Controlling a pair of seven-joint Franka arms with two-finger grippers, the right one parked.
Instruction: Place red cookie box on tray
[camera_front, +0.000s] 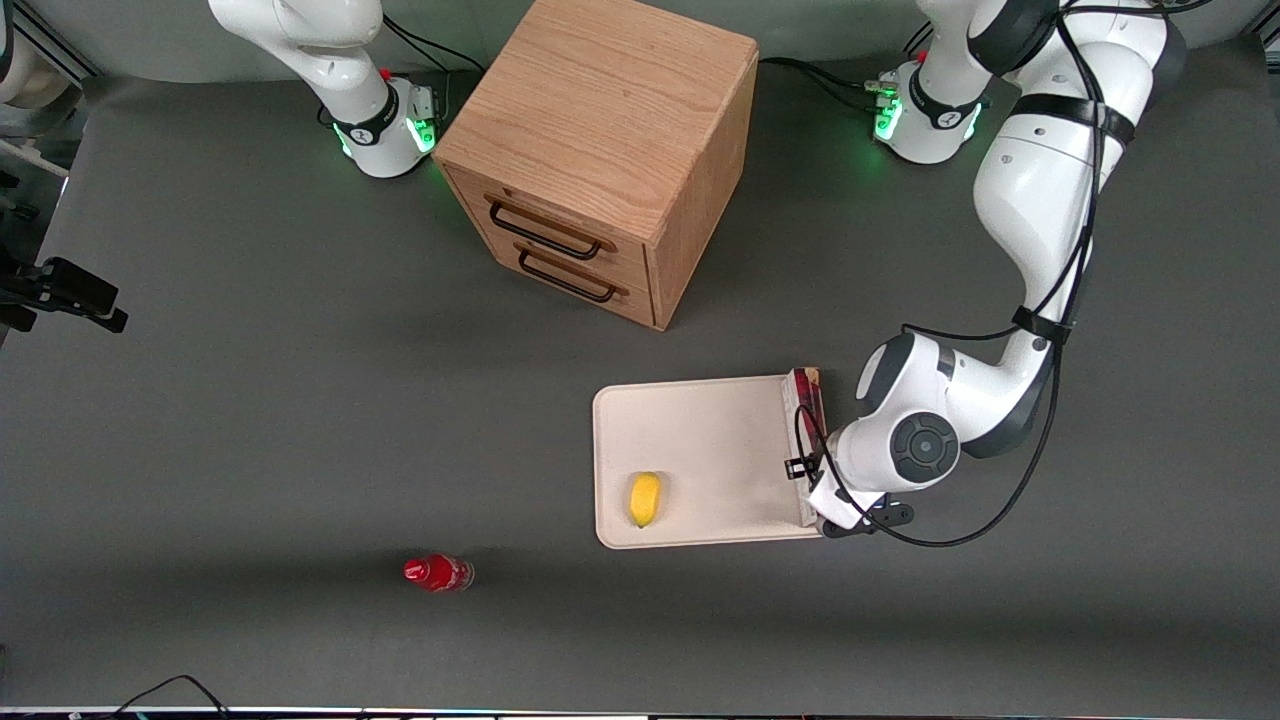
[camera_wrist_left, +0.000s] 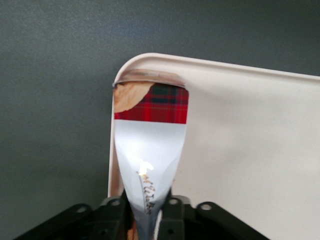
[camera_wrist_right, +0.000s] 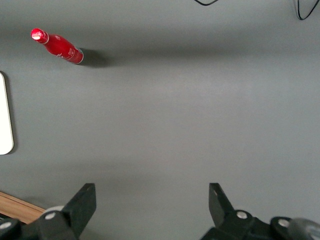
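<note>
The red cookie box (camera_front: 806, 398) is upright, long edge down, along the side of the cream-white tray (camera_front: 700, 440) that faces the working arm. The left arm's gripper (camera_front: 815, 482) is around the box's middle, and the arm's wrist hides part of the box. In the left wrist view the box (camera_wrist_left: 150, 135) shows a red tartan band and a white face, between the black fingers (camera_wrist_left: 116, 212) of the gripper (camera_wrist_left: 146, 212). One end reaches a rounded corner of the tray (camera_wrist_left: 250, 150). I cannot tell whether the box rests on the tray or hangs just above it.
A yellow lemon (camera_front: 645, 498) lies in the tray's part nearer the camera. A small red bottle (camera_front: 437, 573) stands upright on the grey table toward the parked arm's end. The wooden drawer cabinet (camera_front: 600, 150) stands farther from the camera than the tray.
</note>
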